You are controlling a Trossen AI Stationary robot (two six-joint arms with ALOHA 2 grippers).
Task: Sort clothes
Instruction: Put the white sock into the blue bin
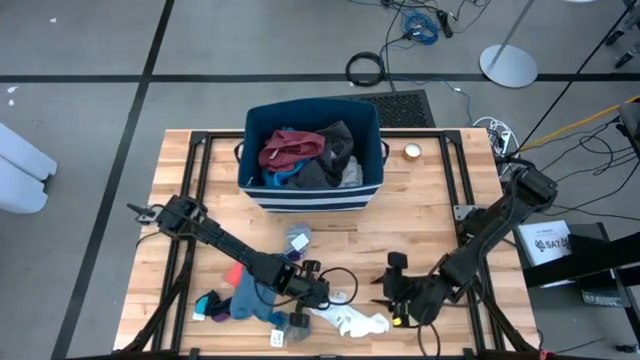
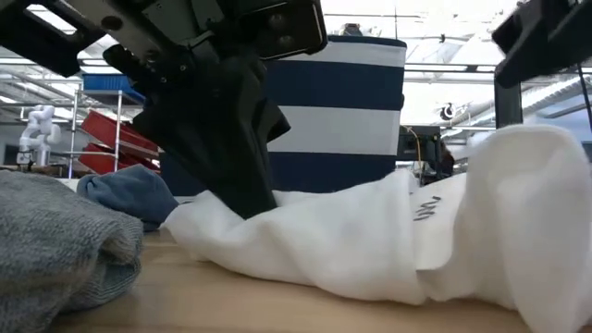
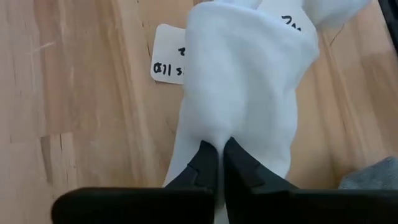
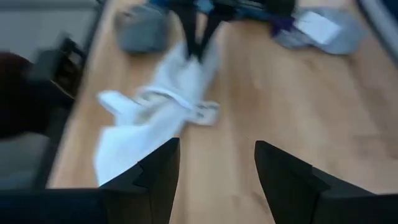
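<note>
A white sock [image 1: 352,320] lies near the table's front edge, between my two grippers. My left gripper [image 3: 219,146] is shut on it and shows as a dark shape [image 2: 231,139] in the low view. My right gripper [image 4: 217,162] hovers open to the right of the sock [image 4: 155,106], touching nothing; it is also in the high view [image 1: 388,298]. Teal and blue pieces [image 1: 245,295] lie left of the left gripper. A grey sock [image 1: 297,238] lies in front of the bin. Maroon, grey and white clothes [image 1: 300,155] sit in the navy striped bin [image 1: 375,190]. My left gripper pinches a raised fold of the white sock [image 3: 217,134] between its two fingers [image 3: 205,163], at the sock's left end [image 2: 217,217]. The fingers slant down from the table's left. The sock lies on the table, its far part bunched up [image 2: 518,213].
A white label card [image 3: 166,62] lies partly under the sock. A grey garment [image 2: 55,240] and a blue one [image 2: 129,194] lie on the left in the low view. A small round object [image 1: 412,152] sits right of the bin. Bare wood lies between bin and grippers.
</note>
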